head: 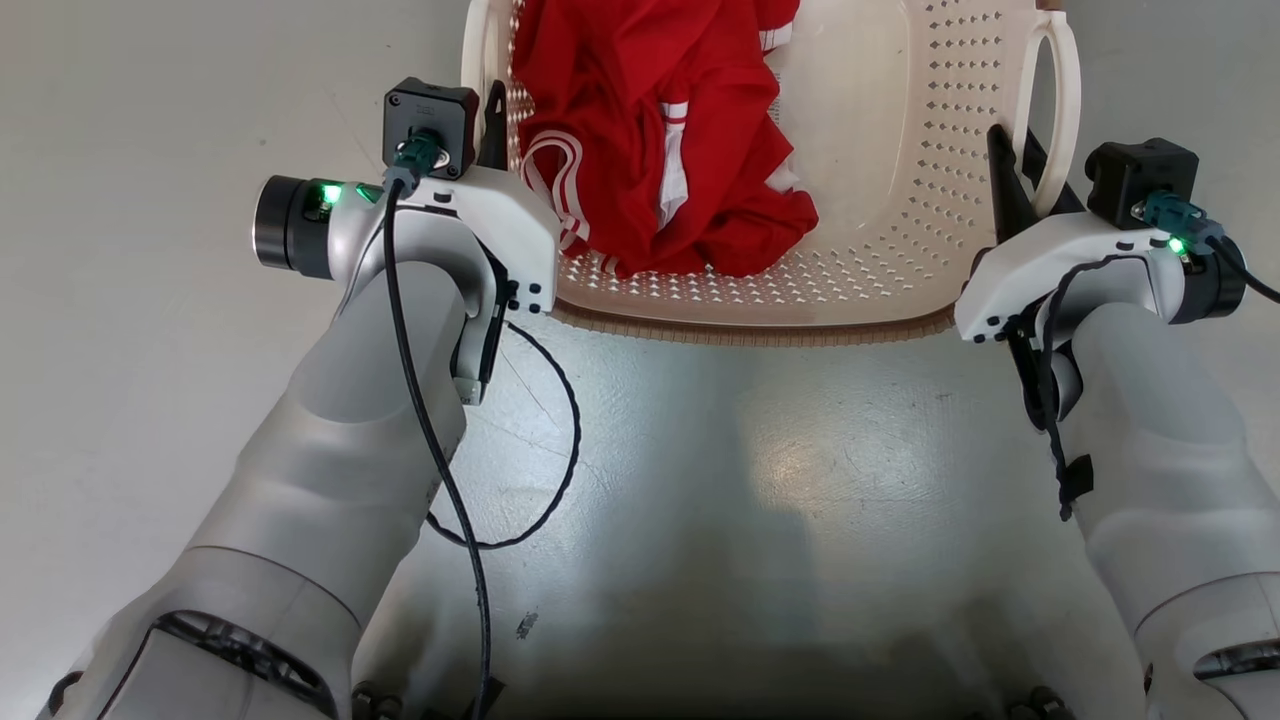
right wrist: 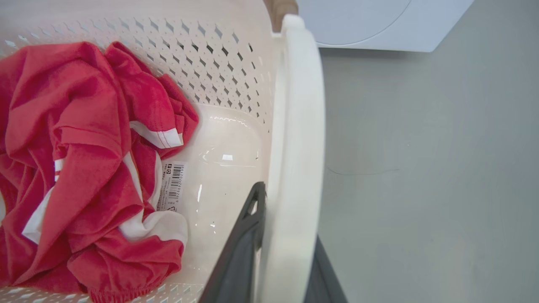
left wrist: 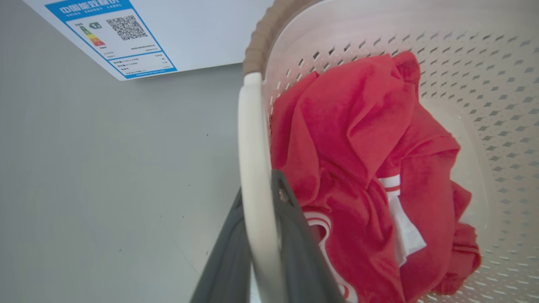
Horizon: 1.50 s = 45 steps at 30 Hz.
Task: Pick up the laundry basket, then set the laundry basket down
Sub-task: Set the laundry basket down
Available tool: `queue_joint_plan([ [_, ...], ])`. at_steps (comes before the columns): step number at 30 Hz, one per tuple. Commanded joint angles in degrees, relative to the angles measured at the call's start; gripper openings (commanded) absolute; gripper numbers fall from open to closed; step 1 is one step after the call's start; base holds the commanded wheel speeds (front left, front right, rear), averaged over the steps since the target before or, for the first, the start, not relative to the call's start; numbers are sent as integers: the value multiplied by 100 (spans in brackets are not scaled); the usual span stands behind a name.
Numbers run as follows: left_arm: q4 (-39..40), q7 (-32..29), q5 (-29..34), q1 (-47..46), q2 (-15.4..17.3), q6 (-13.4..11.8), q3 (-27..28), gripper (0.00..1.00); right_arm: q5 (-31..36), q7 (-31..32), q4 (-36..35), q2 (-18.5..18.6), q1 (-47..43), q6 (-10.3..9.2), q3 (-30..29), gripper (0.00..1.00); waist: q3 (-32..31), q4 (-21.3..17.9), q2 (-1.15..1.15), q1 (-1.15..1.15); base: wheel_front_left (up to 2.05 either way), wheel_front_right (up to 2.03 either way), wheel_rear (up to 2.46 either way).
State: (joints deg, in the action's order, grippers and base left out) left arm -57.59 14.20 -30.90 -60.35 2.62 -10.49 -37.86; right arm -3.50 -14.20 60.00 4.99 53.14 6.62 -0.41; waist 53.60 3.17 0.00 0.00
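Grey floor (head: 750, 480) ran up to the washing machine (right wrist: 379, 21), and you had the laundry basket (head: 900, 200) straight ahead between both arms, its handled ends lying left and right, so the coming move would turn on keeping both sides level. Your left gripper (left wrist: 257, 187) pinched the left loop handle (left wrist: 252, 139) and your right gripper (right wrist: 288, 214) the right loop handle (right wrist: 299, 105), one dark finger inside, one outside. Cream-white, perforated, with a brown woven-look rim (head: 750, 325), it held a crumpled red garment (head: 660, 130); whether it touched the floor I could not tell.
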Motion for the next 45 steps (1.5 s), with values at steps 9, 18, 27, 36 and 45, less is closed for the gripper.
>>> queue_joint_plan([
  [9, 89, 80, 293, 153, 29, 170, 294, 0, 208, -80, -106, -212, -189, 87, -3, 0, 57, 3, 0, 0, 0, 0, 0],
  [18, -17, 80, 161, 213, 27, 148, 329, 100, 311, -80, -214, -212, -193, 87, -222, 100, 68, -7, 0, 0, 0, 0, 0],
  [27, -18, 80, 19, 232, 26, 27, 234, 100, 335, -80, -435, -212, -381, 87, -321, 100, -56, -10, 0, 0, 0, 0, 0],
  [36, -69, 80, 98, 397, 26, 24, 323, 100, -7, -80, -624, -212, -676, 87, -121, 100, -474, -79, 0, 0, 0, 0, 0],
  [45, 105, 80, 167, 814, 26, 117, 499, 100, -290, -80, -792, -212, -994, 87, 148, 100, -1146, -176, 0, 0, 0, 0, 0],
])
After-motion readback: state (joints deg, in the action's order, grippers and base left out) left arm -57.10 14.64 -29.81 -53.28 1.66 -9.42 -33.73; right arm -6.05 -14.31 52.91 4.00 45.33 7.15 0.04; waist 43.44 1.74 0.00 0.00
